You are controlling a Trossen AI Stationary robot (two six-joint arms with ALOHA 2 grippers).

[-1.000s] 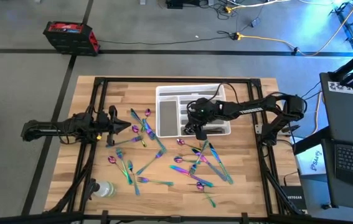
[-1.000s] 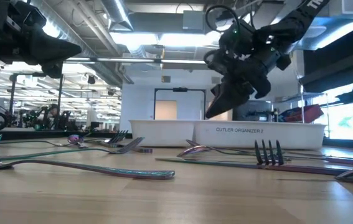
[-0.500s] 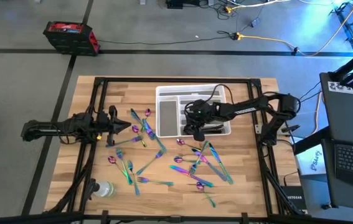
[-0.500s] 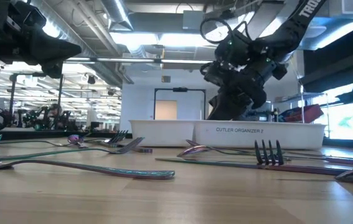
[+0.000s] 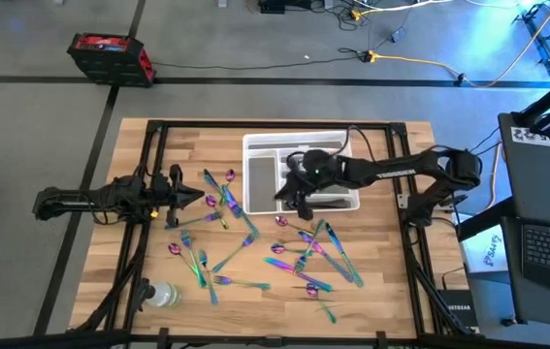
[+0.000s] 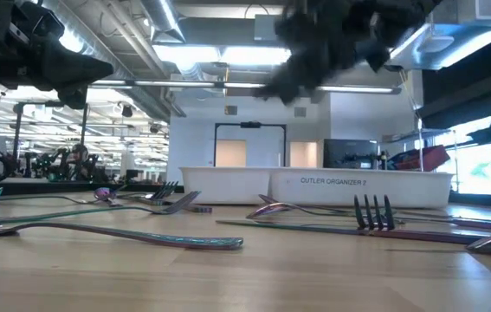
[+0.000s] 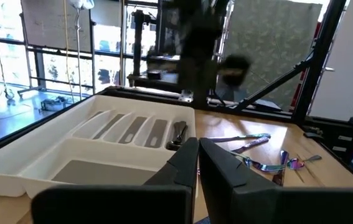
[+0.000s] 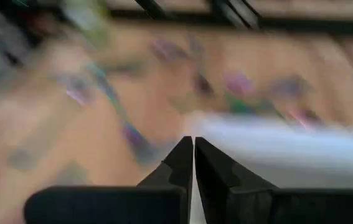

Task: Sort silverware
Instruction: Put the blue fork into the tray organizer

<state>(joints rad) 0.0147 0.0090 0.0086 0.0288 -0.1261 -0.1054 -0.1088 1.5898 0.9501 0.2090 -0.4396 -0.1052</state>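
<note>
Iridescent silverware lies scattered flat on the wooden table: one cluster (image 5: 221, 208) left of centre, another (image 5: 306, 254) near the right, with forks (image 6: 371, 212) and a spoon (image 6: 124, 232) close in the low view. My right gripper (image 5: 280, 197) hangs shut and empty above the near left part of the white tray (image 5: 250, 145), well above its rim (image 6: 314, 185); its fingertips (image 8: 193, 146) meet with nothing between them. My left gripper (image 5: 200, 197) rests shut at the table's left, pointing level toward the tray (image 7: 70, 155).
A clear plastic bottle (image 5: 163, 294) lies near the table's front left corner. A dark utensil (image 7: 177, 134) lies in one tray slot. Black frame rails (image 5: 155, 165) run along the table's left and right sides. Bare wood lies along the near edge (image 5: 255, 315).
My right gripper first dipped toward the tray, then rose well above it and drifted toward the table's left, tipping up from pointing steeply down to a shallower slant. It stayed shut throughout. The silverware on the table kept its place.
</note>
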